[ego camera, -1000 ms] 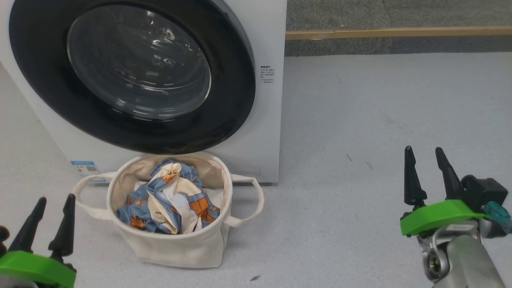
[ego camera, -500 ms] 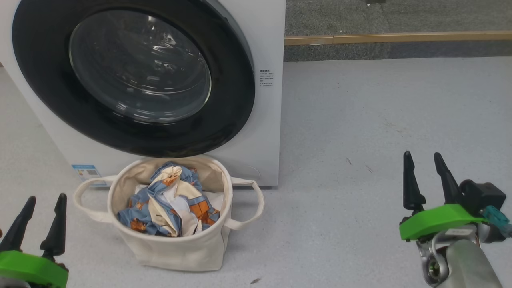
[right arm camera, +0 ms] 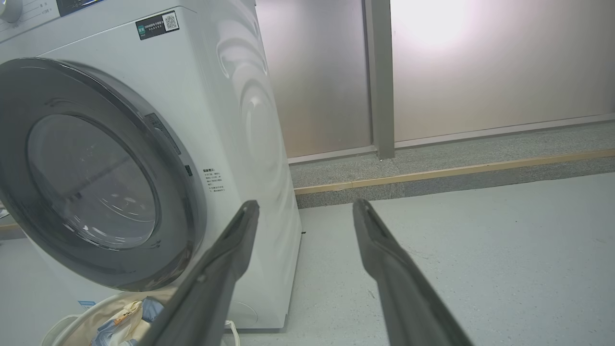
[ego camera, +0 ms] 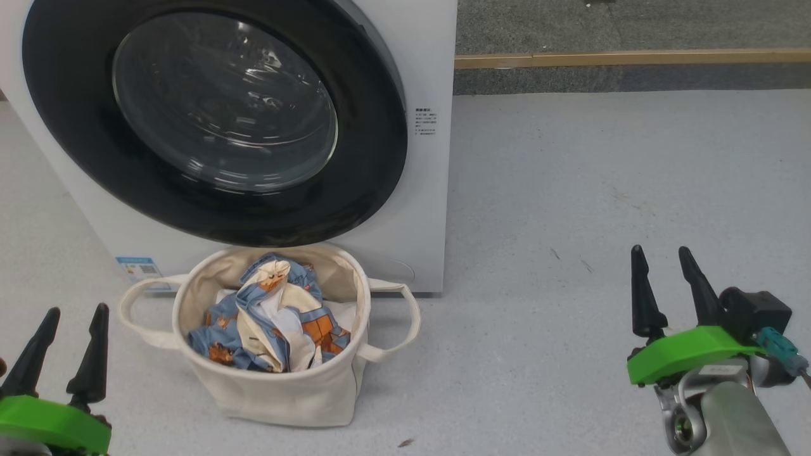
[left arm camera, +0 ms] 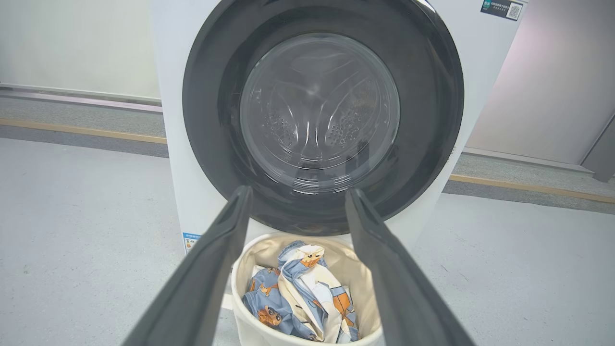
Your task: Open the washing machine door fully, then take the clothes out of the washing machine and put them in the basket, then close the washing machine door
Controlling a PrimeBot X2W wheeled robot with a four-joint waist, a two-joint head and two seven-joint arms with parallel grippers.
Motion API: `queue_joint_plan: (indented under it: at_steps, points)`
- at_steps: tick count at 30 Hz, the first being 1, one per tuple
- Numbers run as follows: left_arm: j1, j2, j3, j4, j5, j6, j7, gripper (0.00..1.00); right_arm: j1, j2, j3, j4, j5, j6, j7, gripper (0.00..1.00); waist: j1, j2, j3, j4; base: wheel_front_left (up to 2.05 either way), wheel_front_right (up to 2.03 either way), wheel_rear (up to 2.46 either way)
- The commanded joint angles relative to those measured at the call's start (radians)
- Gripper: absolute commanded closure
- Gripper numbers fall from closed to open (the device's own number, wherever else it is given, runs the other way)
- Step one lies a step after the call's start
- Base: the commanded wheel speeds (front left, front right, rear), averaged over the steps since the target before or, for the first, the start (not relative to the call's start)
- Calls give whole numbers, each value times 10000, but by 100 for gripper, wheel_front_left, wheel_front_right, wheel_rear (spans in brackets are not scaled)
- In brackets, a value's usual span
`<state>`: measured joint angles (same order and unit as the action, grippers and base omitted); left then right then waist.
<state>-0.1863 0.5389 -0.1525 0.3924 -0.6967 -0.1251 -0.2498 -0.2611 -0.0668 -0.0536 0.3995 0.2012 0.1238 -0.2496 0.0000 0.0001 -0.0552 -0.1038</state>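
Idling at task end: door shut, load in basket.
Item 1, washing machine door (ego camera: pixel 215 120): appears flush w/ washing machine (ego camera: pixel 427 190) front, far left; latch not visible. Item 2, clothes (ego camera: pixel 272 323): heaped inside basket (ego camera: pixel 279 392), just in front of the door, near left. Left gripper (ego camera: pixel 77 310) & right gripper (ego camera: pixel 659 249): fingers spread wide, holding nothing, near corners. Change vs. a sec ago: slight view shift only, nothing relocated; task looks complete.

The shut washing machine door (ego camera: pixel 215 120) blocks the drum; the basket (ego camera: pixel 279 392) gapes upward.

Grey floor (ego camera: pixel 570 190); wooden strip (ego camera: pixel 633 58) beyond.
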Motion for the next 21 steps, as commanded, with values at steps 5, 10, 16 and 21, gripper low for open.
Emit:
queue_joint_plan:
  at_steps: [5, 10, 16, 21]
  points:
    - [-405, 371, 471, -255, 75, -56, -120, 0, -438, -42, 225, -355, -14, 69, -122, 0, 0, -1, 8, -1, 0, 0, 0]
    - [-402, 341, 474, -287, 125, -56, -120, 0, -433, -34, 216, -352, -45, 69, -122, 0, 0, -1, 17, 20, 0, 0, 0]
    - [-375, 308, 464, -296, 124, -56, -120, 0, -430, -27, 217, -344, -50, 69, -122, 0, 0, -1, 19, 28, 0, 0, 0]
    - [-354, 321, 426, -299, 107, -56, -120, 0, -413, -18, 201, -332, -34, 69, -122, 0, 0, -1, 23, 38, 0, 0, 0]
